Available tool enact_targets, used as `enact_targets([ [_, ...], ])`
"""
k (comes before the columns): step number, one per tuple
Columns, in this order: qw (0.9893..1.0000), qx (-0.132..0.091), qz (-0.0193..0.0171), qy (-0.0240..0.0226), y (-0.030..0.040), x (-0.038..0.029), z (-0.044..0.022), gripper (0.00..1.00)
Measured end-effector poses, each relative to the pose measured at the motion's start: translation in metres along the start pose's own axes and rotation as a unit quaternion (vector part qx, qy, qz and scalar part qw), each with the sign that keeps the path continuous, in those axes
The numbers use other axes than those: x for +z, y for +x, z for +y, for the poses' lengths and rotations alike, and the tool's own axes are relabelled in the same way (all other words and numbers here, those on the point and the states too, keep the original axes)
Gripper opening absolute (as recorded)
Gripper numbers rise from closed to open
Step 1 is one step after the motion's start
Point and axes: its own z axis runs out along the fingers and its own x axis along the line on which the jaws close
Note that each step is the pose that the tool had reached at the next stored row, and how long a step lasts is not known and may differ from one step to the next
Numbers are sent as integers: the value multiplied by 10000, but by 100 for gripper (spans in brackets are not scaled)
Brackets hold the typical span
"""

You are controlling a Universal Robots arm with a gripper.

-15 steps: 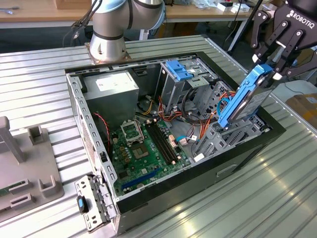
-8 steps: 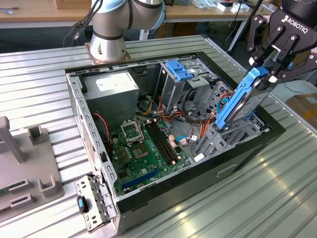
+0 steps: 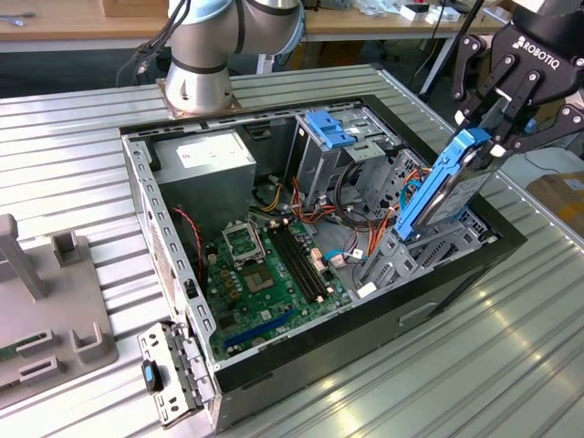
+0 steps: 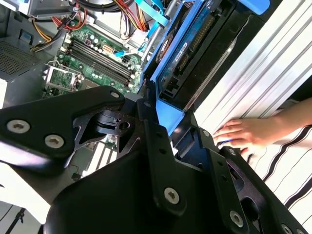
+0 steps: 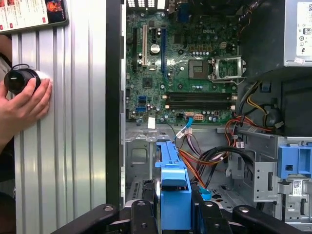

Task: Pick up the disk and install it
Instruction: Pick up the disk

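An open desktop computer case (image 3: 151, 210) is seen lying on its side on a ribbed metal table (image 3: 438, 383). The disk (image 3: 447, 187), a silver-grey hard drive framed by a bright blue carrier rail, is held on edge and steeply tilted over the corner of the case at the exterior view's right. Its upper end is clamped between the fingers of the black gripper (image 3: 488, 137), which is closed on the blue rail from above, just outside the case rim. The lower end of the disk is dipped inside the case, at a grey metal drive bay (image 3: 392, 255); whether it touches the bay cannot be told.

Deeper in the case, a green motherboard (image 3: 265, 274) is laid flat on the floor. A grey power-supply box (image 3: 214, 160) is set in the far corner of the case, and a blue bracket (image 3: 328, 128) is mounted atop an upright metal cage near the middle.

Outside the case, a person's hand (image 5: 24, 105) is rested on the table against a black cylindrical object (image 5: 19, 80).
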Motion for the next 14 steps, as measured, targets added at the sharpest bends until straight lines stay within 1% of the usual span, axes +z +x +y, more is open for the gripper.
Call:
enact_targets([
  [2,10000,1,-2,0,-18,18,0,37],
  [4,10000,28,0,0,-19,53,-3,37],
  [10,10000,28,-1,0,-19,56,-4,37],
  [12,10000,28,0,1,-19,77,-4,37],
  [13,10000,29,1,0,-18,113,-4,37],
  [14,10000,29,-1,0,-18,126,-4,37],
])
